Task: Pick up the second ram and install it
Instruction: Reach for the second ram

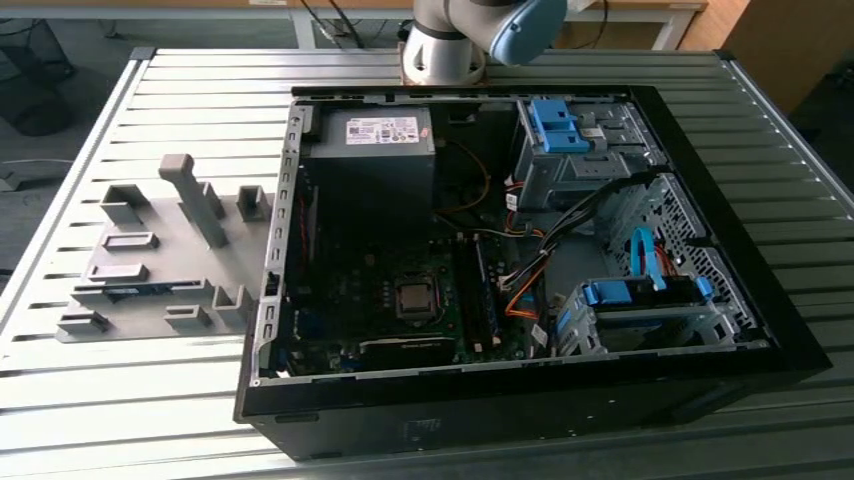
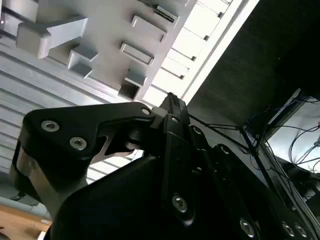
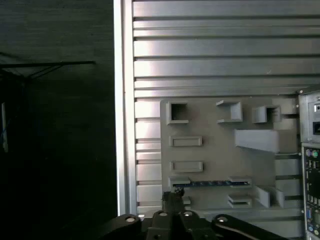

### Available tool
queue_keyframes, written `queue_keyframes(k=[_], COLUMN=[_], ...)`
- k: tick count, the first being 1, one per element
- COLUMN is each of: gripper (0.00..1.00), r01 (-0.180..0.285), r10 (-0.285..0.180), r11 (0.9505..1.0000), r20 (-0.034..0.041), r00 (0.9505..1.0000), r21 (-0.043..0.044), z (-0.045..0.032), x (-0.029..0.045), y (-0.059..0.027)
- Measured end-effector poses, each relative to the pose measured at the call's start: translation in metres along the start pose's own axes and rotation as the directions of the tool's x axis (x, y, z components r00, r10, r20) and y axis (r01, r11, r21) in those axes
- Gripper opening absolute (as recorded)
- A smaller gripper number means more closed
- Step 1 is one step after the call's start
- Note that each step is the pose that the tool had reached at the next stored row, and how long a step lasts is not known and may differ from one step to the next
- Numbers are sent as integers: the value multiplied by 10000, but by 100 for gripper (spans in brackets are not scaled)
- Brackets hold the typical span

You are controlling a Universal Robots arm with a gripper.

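Observation:
The second ram is a thin blue stick lying flat in the grey holder plate, held between small grey blocks. In the exterior view the ram sits low on the plate, on the exterior view's left of the open computer case. My gripper hangs well above the plate with its black fingers drawn together and nothing between them. In the second wrist view the gripper points toward the same plate. The ram lies apart from it.
A tall grey block stands upright on the holder plate. The case's side wall rises right beside the plate. Inside are the motherboard, cables and blue drive cages. The arm's base stands behind the case on the slatted metal table.

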State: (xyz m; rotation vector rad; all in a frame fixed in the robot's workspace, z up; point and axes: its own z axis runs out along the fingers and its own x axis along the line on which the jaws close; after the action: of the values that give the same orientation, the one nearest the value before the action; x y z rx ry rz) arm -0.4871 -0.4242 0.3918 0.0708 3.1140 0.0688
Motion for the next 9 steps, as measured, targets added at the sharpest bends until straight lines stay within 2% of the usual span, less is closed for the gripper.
queue_keyframes(k=[4, 9], gripper=[11, 11], r01=[-3, -2], r10=[3, 2], r11=[10000, 10000], r20=[-6, -5], r00=[10000, 10000], r21=[4, 3], z=[3, 3], x=[-169, -179], y=[8, 8])
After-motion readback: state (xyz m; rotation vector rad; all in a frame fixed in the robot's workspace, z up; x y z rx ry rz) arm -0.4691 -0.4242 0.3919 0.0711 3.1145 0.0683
